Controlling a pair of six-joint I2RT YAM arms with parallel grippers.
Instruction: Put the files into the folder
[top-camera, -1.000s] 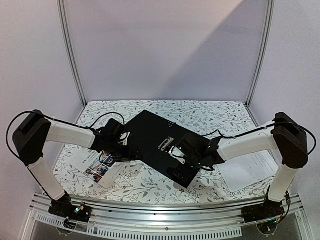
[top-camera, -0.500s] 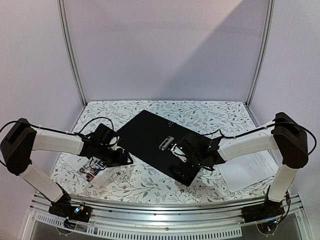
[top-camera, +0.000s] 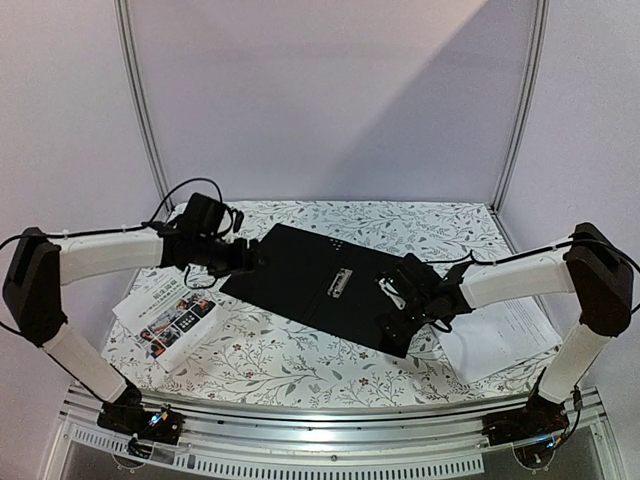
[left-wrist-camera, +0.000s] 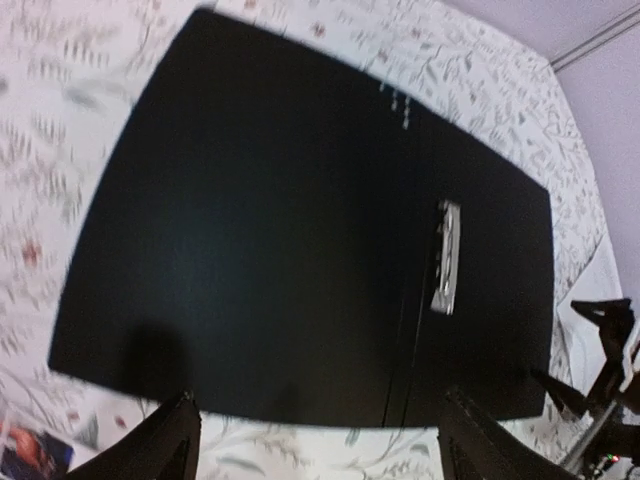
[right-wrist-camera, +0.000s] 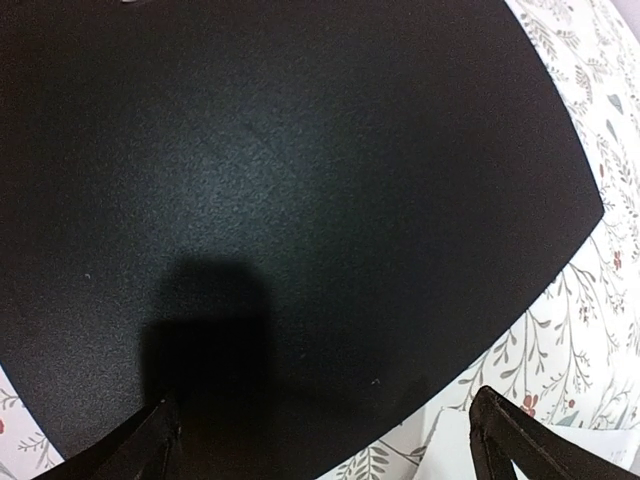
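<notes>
- The left claw is spread wide with nothing between its fingers. It is held above the left edge of the folder.
- The right claw is also fully parted and empty. It is held over the folder's lower right end.
- The folder lies opened flat in the middle of the top view, black inside up. The clip sits near its centre, and no paper is seen on it.
- A leaflet lies on the cloth at the lower left of the top view, near the folder but apart from it.
- A white sheet lies at the right, partly under the right arm, and reaches close to the folder's lower right corner.
- Both papers are judged thin, light and limp, so sagging is to be expected once they are lifted.
- Because they lie flat on the cloth, a pinch from straight above is unlikely to catch. An outer edge or corner is better taken, or a paper may be slid towards the folder.
- The leaflet looks glossy and may slip between the fingers.
- The folder is judged stiff and heavier than the papers, and is best left where it lies.
</notes>
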